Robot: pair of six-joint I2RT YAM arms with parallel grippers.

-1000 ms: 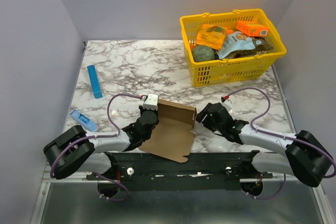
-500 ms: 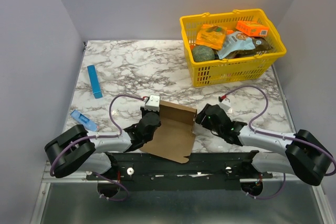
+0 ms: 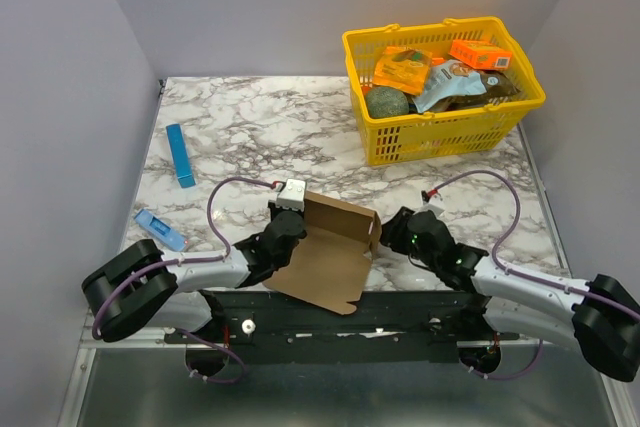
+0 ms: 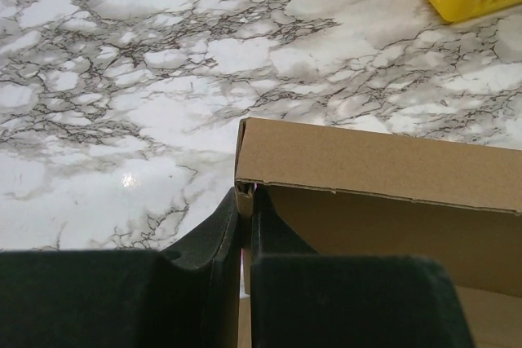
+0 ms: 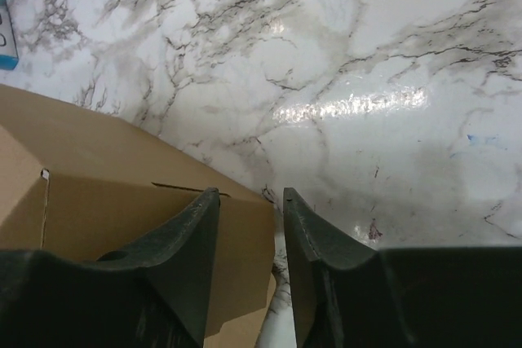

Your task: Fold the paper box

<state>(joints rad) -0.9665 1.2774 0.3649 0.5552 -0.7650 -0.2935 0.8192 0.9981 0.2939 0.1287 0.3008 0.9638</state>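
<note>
My left fingers [image 4: 231, 230] are clenched on the paper box [image 3: 325, 252]. They pinch the left end of its raised wall, and in the left wrist view the brown edge sits in the thin slit between my two dark pads at the bottom centre of the frame. From there the wall runs off to the right, with a folded lip along its top.

My right fingers [image 5: 205, 226] are released and stand apart. In the right wrist view the box's right-hand corner shows through the gap between them, low in the frame. I cannot tell whether either finger touches the cardboard.

From above, the box lies in the lower centre of the frame, between my two arms. Its flat brown panel faces up, its far wall is folded upright, and its near corner reaches over the black rail [image 3: 420, 309] that carries my bases.

To the left of the box, a small light blue piece [image 3: 158, 229] lies on the marble surface [image 3: 260, 117]. A thin blue strip [image 3: 180, 155] lies further up on the left.

At the upper right of the frame, well apart from the box, stands a yellow basket [image 3: 440, 139]. It holds orange boxes [image 3: 480, 53] and other packets.
</note>
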